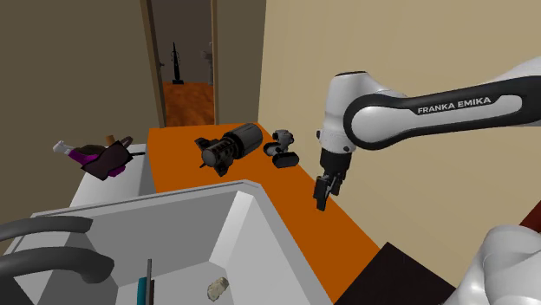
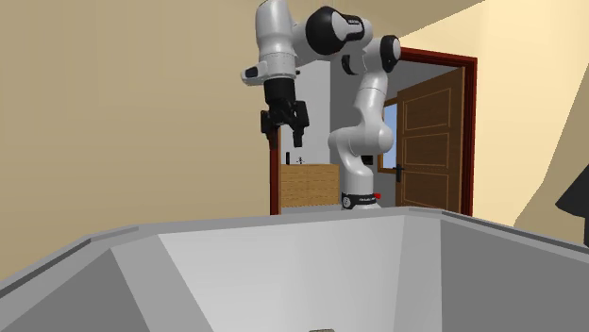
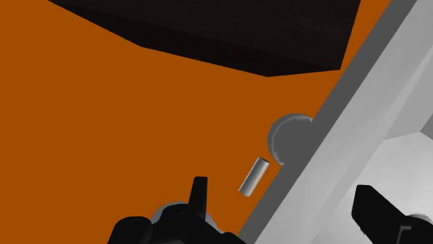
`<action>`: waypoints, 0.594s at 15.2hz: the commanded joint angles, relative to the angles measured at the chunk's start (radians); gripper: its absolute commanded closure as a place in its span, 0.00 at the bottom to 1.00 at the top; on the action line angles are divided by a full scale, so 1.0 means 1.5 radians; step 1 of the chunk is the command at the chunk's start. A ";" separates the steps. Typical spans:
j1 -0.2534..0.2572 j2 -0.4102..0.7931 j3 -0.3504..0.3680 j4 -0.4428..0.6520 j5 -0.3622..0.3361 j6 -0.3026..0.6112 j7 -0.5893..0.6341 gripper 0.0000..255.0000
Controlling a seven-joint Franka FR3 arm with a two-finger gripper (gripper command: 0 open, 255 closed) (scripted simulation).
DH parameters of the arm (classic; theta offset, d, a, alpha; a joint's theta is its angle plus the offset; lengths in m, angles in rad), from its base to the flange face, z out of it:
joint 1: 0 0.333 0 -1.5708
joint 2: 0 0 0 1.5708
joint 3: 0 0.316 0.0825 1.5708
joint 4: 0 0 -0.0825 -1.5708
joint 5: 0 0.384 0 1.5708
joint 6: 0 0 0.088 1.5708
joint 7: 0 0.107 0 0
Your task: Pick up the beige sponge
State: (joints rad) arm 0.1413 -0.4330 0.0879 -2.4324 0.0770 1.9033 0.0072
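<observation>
Walls (image 1: 347, 43): plain beige, flat, matte.
Tabletop (image 1: 286, 199): flat orange slab, smooth and unpatterned, long and narrow, running along one side of the basin.
Basin (image 1: 251, 225): pale grey, smooth, boxy, with sloping inner walls and a thick flat rim; set beside the tabletop.
Arm (image 1: 416, 113): glossy white rounded shells with dark joint bands; "FRANKA EMIKA" in white capitals on the dark band of the forearm.
Door (image 2: 434, 141): brown, wood-like, panelled, in a red-brown frame, seen in the second exterior view behind the arm.
Faucet (image 1: 52, 251): two dark grey curved tubes, smooth, at the shoulder view's lower left.
Black cylinder (image 1: 230, 146): matte black ribbed barrel lying on its side on the tabletop, flared at one end.
Purple-and-black object (image 1: 100, 158): angular, dark, with a purple part, beyond the basin on the shoulder view's left; kind not clear.
Small dark gadget (image 1: 283, 147): black and grey, blocky, on the tabletop just beside the black cylinder.
Fingers (image 1: 322, 195): all black, slim, standing wide apart with nothing between them; hanging above the tabletop close to the basin's rim, well apart from the sponge.
Sponge (image 1: 217, 288): beige, lumpy, rough-looking, lying on the basin's floor near a thin dark upright tool (image 1: 147, 282).
Grey disc (image 3: 291, 136): round, flat, on the tabletop against the basin's rim.
Grey peg (image 3: 253, 176): small pale cylinder lying on the tabletop near the disc, ahead of the fingers.
</observation>
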 commanded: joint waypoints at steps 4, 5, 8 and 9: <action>0.024 0.106 0.014 0.013 0.033 0.094 -0.019 0.00; 0.029 0.128 0.018 0.018 0.039 0.111 -0.023 0.00; 0.043 0.194 0.029 0.039 0.058 0.157 -0.034 0.00; 0.048 0.217 0.033 0.047 0.064 0.171 -0.038 0.00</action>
State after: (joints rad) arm 0.2075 -0.1444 0.1334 -2.3748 0.1641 2.1368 -0.0406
